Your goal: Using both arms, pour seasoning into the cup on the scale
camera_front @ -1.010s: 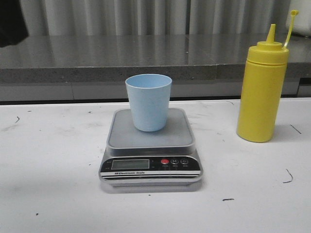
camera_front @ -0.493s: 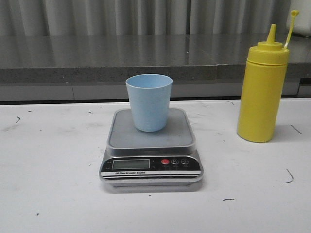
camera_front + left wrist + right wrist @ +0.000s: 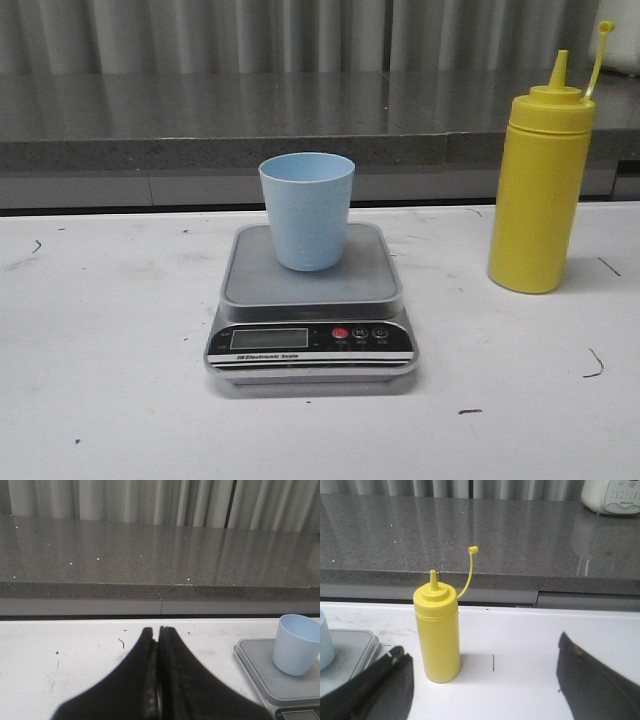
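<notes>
Right wrist view has my right gripper (image 3: 482, 672) spread wide, the yellow bottle (image 3: 438, 630) upright on the table between its fingers but untouched, left gripper (image 3: 156, 680) pinched together, cup (image 3: 306, 210) on the scale (image 3: 310, 300), so I'd grab mid-body, gently, cap's off.

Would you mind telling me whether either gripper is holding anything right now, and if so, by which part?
Nothing is held. The left gripper is shut on nothing, and the right gripper is open, apart from the upright seasoning bottle.
</notes>
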